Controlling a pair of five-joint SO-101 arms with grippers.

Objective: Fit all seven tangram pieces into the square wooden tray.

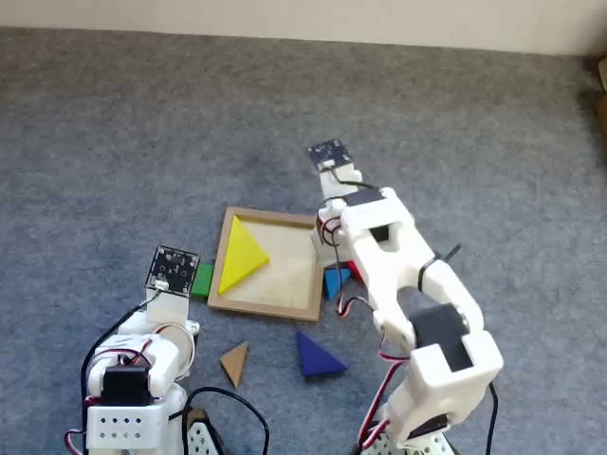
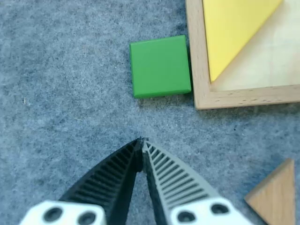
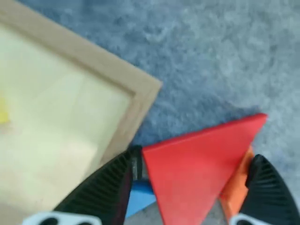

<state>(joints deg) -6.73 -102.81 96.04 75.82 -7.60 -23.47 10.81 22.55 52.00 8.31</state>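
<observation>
Red flat triangle (image 3: 197,180) lies just outside a corner of the square wooden tray (image 3: 93,65), between the spread jaws of the right gripper (image 3: 196,157), the nearer arm. Left gripper (image 2: 142,143), jaws pressed together, points at the green square block (image 2: 160,66).

The large triangle (image 1: 242,254) is lying in the tray (image 1: 268,310), along its left edge. The square piece (image 2: 160,66) is sitting on the carpet (image 1: 142,123) just outside that edge. A small triangle (image 1: 234,360) and, to its right, a medium triangle (image 1: 316,355) are lying before the tray's front edge. Off its right edge, another triangle (image 3: 197,164) is overlapping a flat piece (image 3: 138,197) and a further piece (image 3: 236,187).
</observation>
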